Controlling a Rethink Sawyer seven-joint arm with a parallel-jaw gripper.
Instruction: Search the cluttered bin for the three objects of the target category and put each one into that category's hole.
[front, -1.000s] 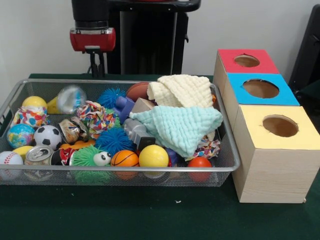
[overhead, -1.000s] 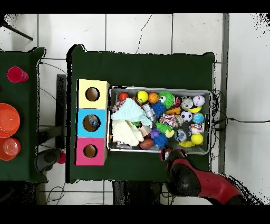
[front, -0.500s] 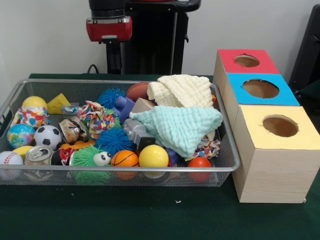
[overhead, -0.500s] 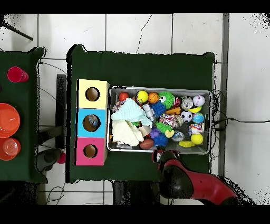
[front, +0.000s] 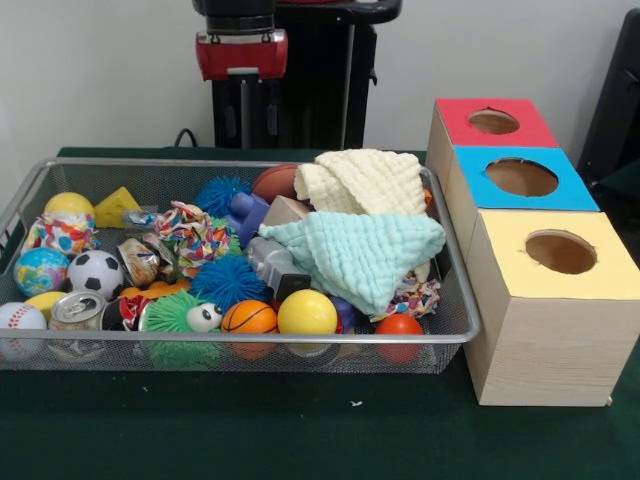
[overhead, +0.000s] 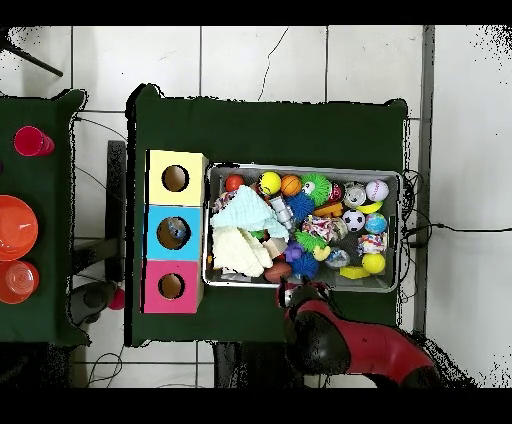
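Bottle (front: 138, 217): lying far-left in the bin (front: 250, 338); likely light, crushable, slippery.
Gripper (front: 241, 110): hovering behind; grip state unclear.

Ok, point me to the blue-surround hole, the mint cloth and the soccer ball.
blue-surround hole (front: 521, 177), front view, middle of the dark round opening.
mint cloth (front: 360, 252), front view, centre of the cloth.
soccer ball (front: 95, 272), front view, middle of the ball.

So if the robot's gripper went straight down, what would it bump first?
The gripper would probably hit the green table just outside the bin, on the robot's side, or maybe its rim; depth is unclear.
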